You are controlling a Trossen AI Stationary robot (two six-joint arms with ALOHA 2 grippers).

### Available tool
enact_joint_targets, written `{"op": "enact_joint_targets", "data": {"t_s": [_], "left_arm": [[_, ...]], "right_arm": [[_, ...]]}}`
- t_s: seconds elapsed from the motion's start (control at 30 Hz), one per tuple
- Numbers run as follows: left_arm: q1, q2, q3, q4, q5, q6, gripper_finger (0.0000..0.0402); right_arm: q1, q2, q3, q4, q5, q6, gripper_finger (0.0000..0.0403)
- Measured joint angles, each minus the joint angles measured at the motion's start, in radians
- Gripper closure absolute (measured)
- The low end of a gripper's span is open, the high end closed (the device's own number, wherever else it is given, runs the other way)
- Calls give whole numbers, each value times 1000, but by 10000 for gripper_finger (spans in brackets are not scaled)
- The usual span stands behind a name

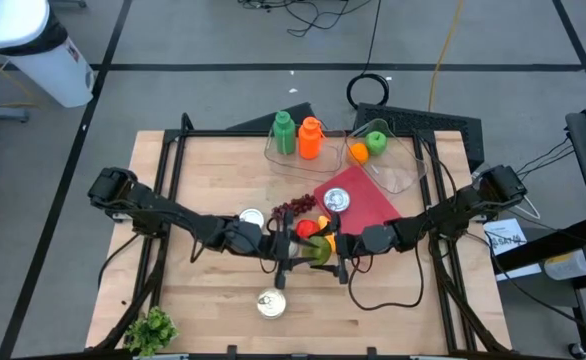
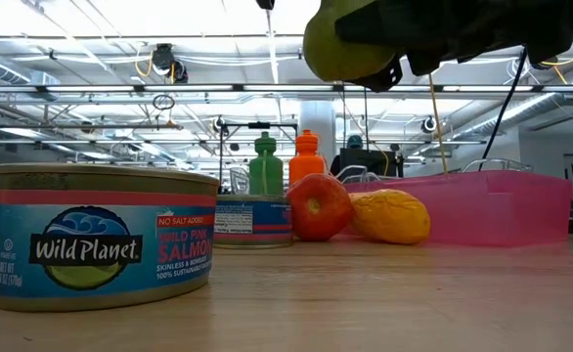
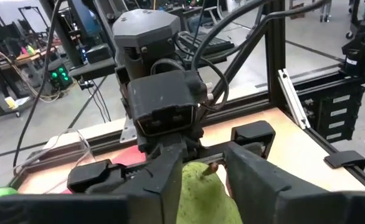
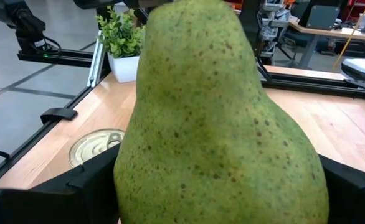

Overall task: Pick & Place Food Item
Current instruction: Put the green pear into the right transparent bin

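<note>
Near the front edge of the table (image 1: pixel 203 300) sits a salmon can (image 1: pixel 271 303), label reading Wild Planet in the low view, standing upright and alone. Just beyond the can, both arms meet over mid-table, and between them is the pear (image 1: pixel 319 250), green and speckled, lifted clear of the wood. The right gripper (image 1: pixel 335 252) has it: fingers spread wide and clamped on the pear's body, the fruit filling its wrist view. The left gripper (image 1: pixel 291 250) faces it from the other side of the pear, its fingers (image 3: pixel 257 180) set either side of the fruit's narrow end; whether they press on it, can't tell. Past the pear lie a red apple (image 2: pixel 318 206) and a yellow fruit (image 2: pixel 390 216), touching, with a second can (image 1: pixel 251 219) off to the left arm's side. Farther beyond the pear, a pink tray (image 1: pixel 373 205). Farthest, green bottle (image 1: pixel 284 134) and orange bottle (image 1: pixel 310 138), side by side.
</note>
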Motion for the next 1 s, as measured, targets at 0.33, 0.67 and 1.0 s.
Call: {"op": "enact_joint_targets", "data": {"t_s": [0.33, 0.67, 1.0], "left_arm": [[0, -1, 0, -6, 0, -2, 323], [2, -2, 0, -11, -3, 0, 364], [14, -1, -1, -4, 1, 11, 395]], "right_arm": [[0, -15, 0, -2, 0, 0, 58], [0, -18, -1, -16, 0, 0, 58], [-1, -20, -2, -35, 2, 1, 58]]}}
